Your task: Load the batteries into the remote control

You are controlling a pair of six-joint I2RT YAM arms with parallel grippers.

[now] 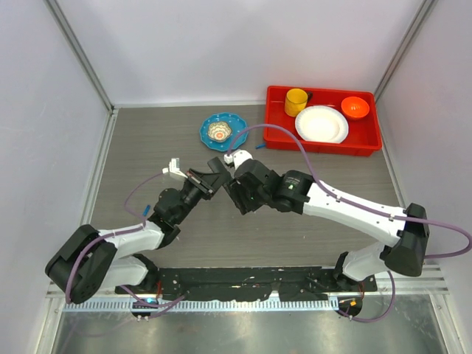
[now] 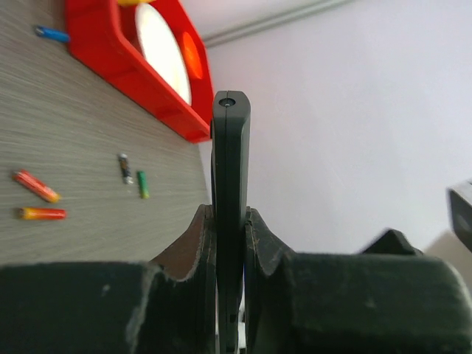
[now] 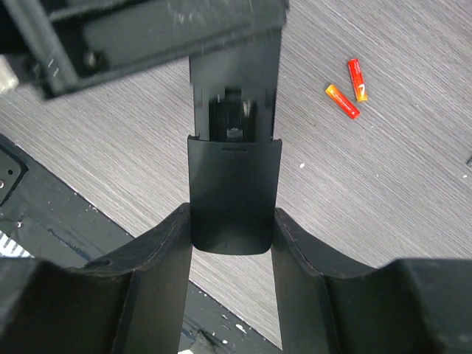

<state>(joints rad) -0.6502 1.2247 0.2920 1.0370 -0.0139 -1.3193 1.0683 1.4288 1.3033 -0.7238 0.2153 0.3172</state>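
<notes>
The left gripper [image 2: 230, 221] is clamped on the remote control [image 2: 231, 147], held edge-on at the centre of the top view. The right gripper [image 3: 232, 217] pinches the battery cover [image 3: 234, 173] by its sides. The cover sits partly slid off, baring the compartment [image 3: 232, 114]. The pull is best kept straight along the remote's length, since twisting could jam the cover. The batteries [image 3: 343, 101] lie on the table [image 3: 405, 184], upper right of the right wrist view.

The red tray [image 1: 322, 147], upper right of the top view, holds a white plate [image 1: 321, 124], an orange bowl [image 1: 355, 108] and a yellow cup [image 1: 296, 102]. To its left, a blue dish [image 1: 206, 129] holds something small and patterned.
</notes>
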